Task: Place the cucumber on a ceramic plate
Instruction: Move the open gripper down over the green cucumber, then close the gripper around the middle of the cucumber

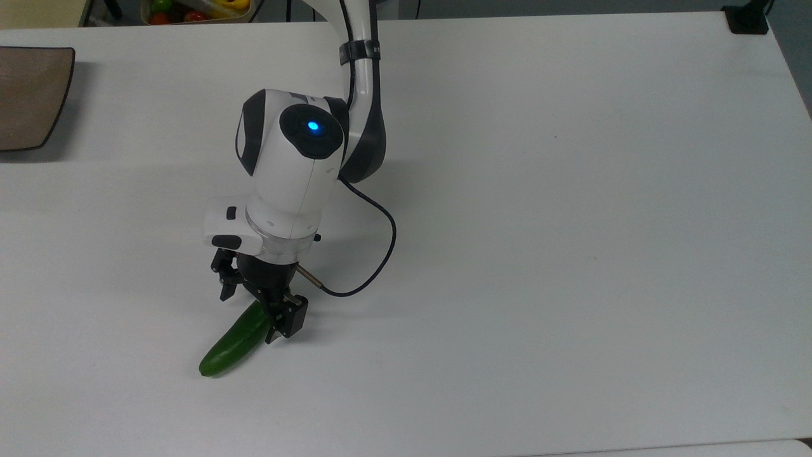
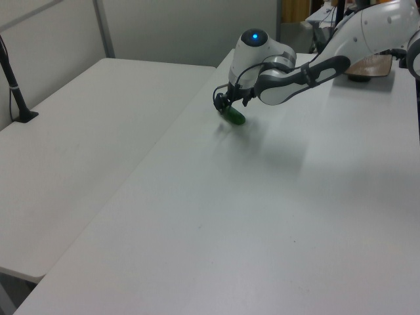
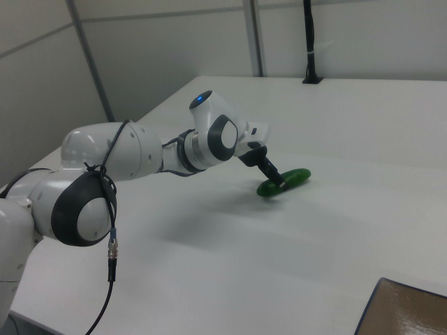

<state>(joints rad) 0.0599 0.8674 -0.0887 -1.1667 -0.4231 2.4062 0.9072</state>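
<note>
We see the cucumber (image 1: 233,343) lying flat on the white desk (image 1: 571,222), toward the near edge in the top view and angled, its lower tip pointing to the top view's left. The gripper (image 1: 252,316) stands low over the cucumber's upper end with its fingers spread, one on each side of the fruit, not closed on it. In the left view the gripper (image 2: 226,107) covers part of the cucumber (image 2: 235,117); in the right view a finger covers part of the cucumber's middle. The plate (image 1: 28,95) sits at the desk's far left corner in the top view, well apart from the cucumber. A black cable (image 1: 371,254) loops from the wrist.
</note>
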